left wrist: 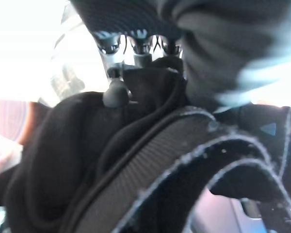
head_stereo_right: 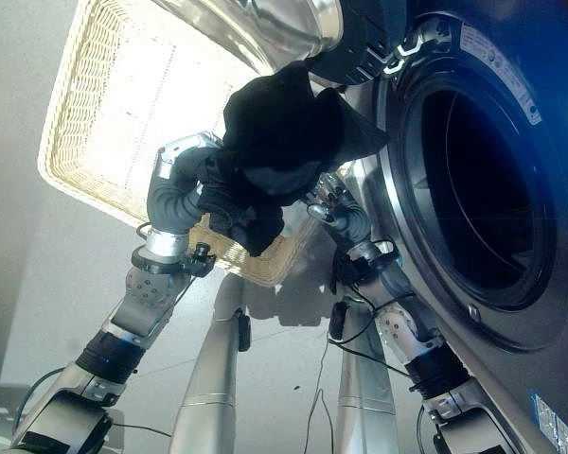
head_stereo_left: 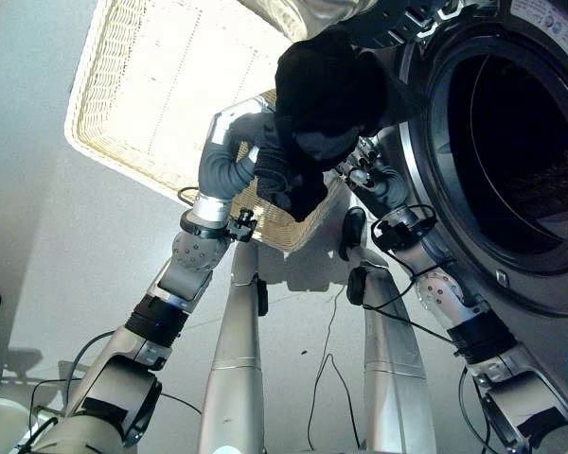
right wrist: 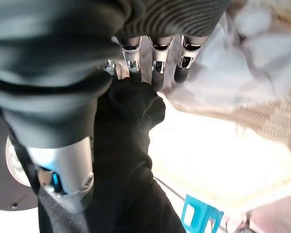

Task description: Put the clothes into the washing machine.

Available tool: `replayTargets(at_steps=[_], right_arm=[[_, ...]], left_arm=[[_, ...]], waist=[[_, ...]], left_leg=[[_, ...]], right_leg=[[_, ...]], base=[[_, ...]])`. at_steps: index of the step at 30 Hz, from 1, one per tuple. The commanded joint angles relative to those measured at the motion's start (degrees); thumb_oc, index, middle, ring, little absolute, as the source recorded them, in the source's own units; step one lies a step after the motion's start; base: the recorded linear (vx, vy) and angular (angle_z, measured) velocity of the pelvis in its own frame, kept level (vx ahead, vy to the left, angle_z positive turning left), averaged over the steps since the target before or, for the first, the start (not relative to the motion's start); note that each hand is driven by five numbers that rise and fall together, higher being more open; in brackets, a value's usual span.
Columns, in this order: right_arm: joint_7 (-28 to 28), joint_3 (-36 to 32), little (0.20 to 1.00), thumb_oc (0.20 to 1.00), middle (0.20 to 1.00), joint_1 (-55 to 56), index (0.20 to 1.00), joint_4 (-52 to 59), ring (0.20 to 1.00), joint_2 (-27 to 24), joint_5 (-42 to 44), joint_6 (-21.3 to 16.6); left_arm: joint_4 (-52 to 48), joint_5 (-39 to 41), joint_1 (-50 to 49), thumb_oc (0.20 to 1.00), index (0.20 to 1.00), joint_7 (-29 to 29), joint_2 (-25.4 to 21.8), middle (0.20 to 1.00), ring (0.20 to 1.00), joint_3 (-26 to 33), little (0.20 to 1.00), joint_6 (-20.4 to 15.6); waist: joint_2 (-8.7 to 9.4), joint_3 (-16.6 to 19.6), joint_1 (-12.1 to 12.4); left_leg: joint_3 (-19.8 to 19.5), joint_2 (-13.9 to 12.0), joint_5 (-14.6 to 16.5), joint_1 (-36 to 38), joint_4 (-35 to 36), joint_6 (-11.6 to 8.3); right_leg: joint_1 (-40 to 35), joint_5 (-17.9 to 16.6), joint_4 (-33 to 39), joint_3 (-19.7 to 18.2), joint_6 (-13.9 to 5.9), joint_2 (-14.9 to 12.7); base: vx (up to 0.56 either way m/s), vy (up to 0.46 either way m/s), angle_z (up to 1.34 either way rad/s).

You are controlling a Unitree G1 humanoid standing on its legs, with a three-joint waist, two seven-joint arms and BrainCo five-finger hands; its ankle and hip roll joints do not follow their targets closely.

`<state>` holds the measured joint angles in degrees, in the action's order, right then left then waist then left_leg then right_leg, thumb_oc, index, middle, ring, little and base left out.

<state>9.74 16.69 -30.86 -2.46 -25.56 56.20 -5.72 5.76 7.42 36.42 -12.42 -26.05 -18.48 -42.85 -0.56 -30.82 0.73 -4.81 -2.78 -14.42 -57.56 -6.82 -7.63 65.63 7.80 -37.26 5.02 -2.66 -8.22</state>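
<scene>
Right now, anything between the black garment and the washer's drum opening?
No. In the eye views the black garment, held up by the left hand, hangs beside the drum opening with only the door rim between them.

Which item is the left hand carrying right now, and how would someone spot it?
Start at the washing machine with its open round door. Just left of the opening, above the near corner of the wicker basket, hangs a bunched black garment, gripped by the left hand. It is the one dark, soft thing among pale surfaces.
</scene>
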Motion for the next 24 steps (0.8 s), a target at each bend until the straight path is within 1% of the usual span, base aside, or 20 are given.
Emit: replayTargets(at_steps=[1,2,5,7,11,12,13,15,16,18,20,24], right_arm=[[4.5,0.7,1.0,1.0,1.0,0.0,1.0,7.5,1.0,-0.1,4.1,0.0],[7.3,0.7,1.0,1.0,1.0,-0.2,1.0,8.9,1.0,-0.2,7.9,1.7],[10.9,0.5,1.0,1.0,1.0,-0.3,1.0,10.1,1.0,-0.4,12.6,3.1],[13.1,0.5,1.0,1.0,1.0,-0.3,1.0,11.0,1.0,-0.1,16.3,4.1],[17.7,-0.1,1.0,1.0,1.0,-0.3,1.0,11.9,1.0,-0.1,22.3,5.9],[17.7,-0.1,1.0,1.0,1.0,-0.3,1.0,11.9,1.0,-0.1,22.3,5.9],[19.7,-0.3,1.0,1.0,1.0,-0.1,1.0,12.3,1.0,-0.1,24.9,6.4],[19.9,-0.2,1.0,1.0,1.0,-0.1,1.0,12.9,1.0,-0.3,26.4,6.6],[19.5,-0.3,1.0,1.0,1.0,-0.2,1.0,13.3,1.0,-0.6,28.0,6.8],[19.7,-0.3,1.0,1.0,1.0,-0.1,1.0,13.4,1.0,-0.7,28.7,7.0],[19.4,-0.2,1.0,1.0,1.0,0.1,1.0,13.8,1.0,-0.9,28.8,6.9],[19.0,-0.1,1.0,1.0,1.0,0.4,1.0,13.9,1.0,-1.3,29.3,6.9]], left_arm=[[-6.6,-4.7,2.4,0.2,0.2,-1.3,-0.2,0.2,0.2,0.1,0.2,-2.2],[-6.6,-5.6,2.7,0.2,0.2,-2.1,-1.0,0.2,0.2,-0.1,0.2,-1.6],[-6.2,-7.8,3.0,0.2,0.2,-3.3,-2.2,0.2,0.2,-0.5,0.2,-0.7],[-6.0,-10.8,3.4,0.2,0.2,-4.3,-2.8,0.2,0.2,-0.8,0.2,0.4],[-5.2,-14.8,4.3,0.2,0.2,-5.6,-5.2,0.2,0.2,-1.7,0.2,1.4],[-5.2,-14.8,4.3,0.2,0.2,-5.6,-5.2,0.2,0.2,-1.7,0.2,1.4],[-5.0,-18.4,4.9,0.2,0.2,-6.0,-6.5,0.2,0.2,-2.2,0.2,2.5],[-4.8,-20.1,5.5,0.2,0.2,-5.4,-7.3,0.2,0.2,-2.9,0.2,3.1],[-4.7,-22.7,6.1,0.2,0.2,-5.0,-7.9,0.2,0.2,-3.4,0.2,3.8],[-4.7,-24.0,6.5,0.2,0.2,-5.2,-8.7,0.2,0.2,-4.2,0.2,4.2],[-5.3,-25.5,6.9,0.2,0.2,-4.0,-9.2,0.2,0.2,-4.9,0.2,4.9],[-5.6,-26.2,7.5,0.2,0.2,-2.2,-10.1,0.2,0.2,-5.8,0.2,5.0]], waist=[[0.22,1.0,-0.1],[0.32,1.0,0.0],[0.4,1.0,0.0],[0.49,1.0,0.0],[0.57,1.0,0.1],[0.57,1.0,0.1],[0.52,1.0,0.0],[0.45,1.0,0.0],[0.47,1.0,-0.2],[0.4,1.0,-0.2],[0.35,1.0,-0.3],[0.25,1.0,-0.4]], left_leg=[[1.6,6.1,7.6,1.0,-7.1,3.85],[1.6,6.1,7.6,0.8,-7.3,3.8],[1.5,6.1,7.6,1.0,-7.4,3.77],[1.5,6.2,7.7,1.0,-7.6,3.76],[1.4,6.2,7.9,0.9,-7.8,3.84],[1.4,6.2,7.9,0.9,-7.8,3.84],[1.4,6.3,8.0,0.9,-8.0,3.79],[1.5,6.3,8.0,0.9,-8.1,3.81],[1.5,6.4,8.0,0.9,-8.2,3.81],[1.6,6.4,8.0,0.8,-8.2,3.83],[1.7,6.3,8.0,0.8,-8.3,3.84],[2.0,6.2,7.9,0.7,-8.3,3.81]], right_leg=[[-5.9,-13.8,17.8,3.0,-4.92,4.0],[-5.8,-13.9,17.8,3.1,-4.91,3.9],[-6.0,-13.9,17.7,3.2,-4.96,3.9],[-6.0,-14.0,17.8,3.3,-5.06,3.9],[-6.0,-14.2,17.8,3.6,-5.13,3.7],[-6.0,-14.2,17.8,3.6,-5.13,3.7],[-6.0,-14.3,17.8,3.7,-5.18,3.6],[-6.0,-14.4,17.8,3.8,-5.2,3.5],[-5.9,-14.4,17.9,3.8,-5.17,3.6],[-5.8,-14.6,17.9,3.8,-5.2,3.5],[-5.7,-14.5,17.8,3.8,-5.2,3.5],[-5.7,-14.6,17.8,3.9,-5.26,3.5]], base=[[0.01,-0.024,0.07],[0.0,-0.022,0.06],[0.0,-0.009,0.01],[0.0,0.0,0.0],[0.0,0.0,0.0],[0.0,0.0,0.0],[0.0,0.0,0.0],[0.0,0.0,0.0],[0.0,0.0,0.0],[0.0,0.0,0.0],[0.0,0.0,0.0],[0.0,0.0,0.0]])
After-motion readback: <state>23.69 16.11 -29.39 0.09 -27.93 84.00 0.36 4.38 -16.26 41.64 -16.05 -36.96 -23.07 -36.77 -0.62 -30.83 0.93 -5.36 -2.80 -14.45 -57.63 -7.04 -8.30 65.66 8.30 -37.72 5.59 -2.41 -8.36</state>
